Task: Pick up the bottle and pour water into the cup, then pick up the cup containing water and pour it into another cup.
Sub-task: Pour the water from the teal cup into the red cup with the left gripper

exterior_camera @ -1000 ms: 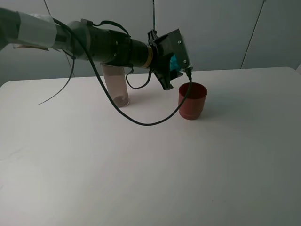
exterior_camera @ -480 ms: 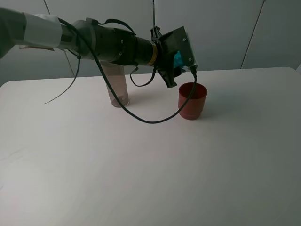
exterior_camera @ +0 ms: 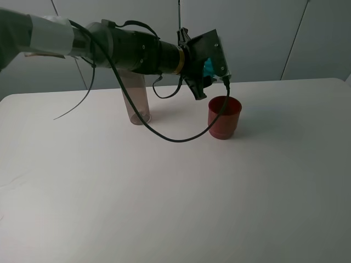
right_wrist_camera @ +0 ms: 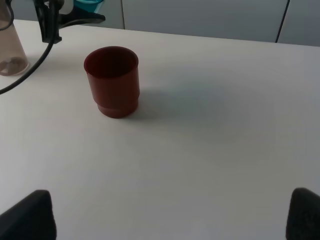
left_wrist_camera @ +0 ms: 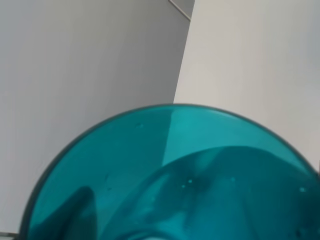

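Closest to us, the right claw [right_wrist_camera: 167, 217] sits well above the worktop [exterior_camera: 164, 219]. Its two tips are wide apart and there is nothing in it.

A bit further on stands the red cup [exterior_camera: 224, 116], upright on the worktop. We cannot see any water inside it.

Just above its rim, and a little behind it, hangs the left claw [exterior_camera: 204, 76], clamped on the blue cup [exterior_camera: 209, 66]. The blue cup is up in the air and it looks tipped over. We think this is the pour into the red cup, but we cannot tell if water is coming out.

Further back the bottle [exterior_camera: 136, 101] stands on the worktop, well apart from the red cup. The arm crosses in front of its top.

Here is what could go wrong. The blue cup sits a little off to one side of the red cup, so water could miss and land on the worktop. If the claw tips too fast, the water could splash out. The black cable [exterior_camera: 176, 141] hangs right by the red cup's rim, so a quick swing of the arm could drag it and knock the red cup over. The blue cup is smooth, so it could also slip in the claw
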Tool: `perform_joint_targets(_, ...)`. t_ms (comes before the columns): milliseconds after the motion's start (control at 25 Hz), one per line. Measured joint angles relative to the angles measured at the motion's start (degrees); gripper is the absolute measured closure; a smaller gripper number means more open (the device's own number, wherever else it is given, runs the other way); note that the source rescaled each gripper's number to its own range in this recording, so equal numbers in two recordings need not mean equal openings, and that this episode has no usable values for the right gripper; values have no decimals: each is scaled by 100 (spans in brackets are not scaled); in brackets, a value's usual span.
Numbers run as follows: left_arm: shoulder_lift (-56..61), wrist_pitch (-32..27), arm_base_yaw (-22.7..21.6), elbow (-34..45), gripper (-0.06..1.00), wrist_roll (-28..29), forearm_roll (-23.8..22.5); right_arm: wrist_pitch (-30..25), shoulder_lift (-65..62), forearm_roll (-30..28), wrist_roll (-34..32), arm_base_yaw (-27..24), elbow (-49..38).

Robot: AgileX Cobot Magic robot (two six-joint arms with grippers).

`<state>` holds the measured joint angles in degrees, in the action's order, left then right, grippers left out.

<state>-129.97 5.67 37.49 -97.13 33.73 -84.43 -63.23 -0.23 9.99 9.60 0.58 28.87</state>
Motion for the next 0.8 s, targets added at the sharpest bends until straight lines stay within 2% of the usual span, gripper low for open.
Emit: perform_joint_targets(800, -70, -318, 151, 0, 81, -935, -84, 0, 0, 0, 0, 0, 0)
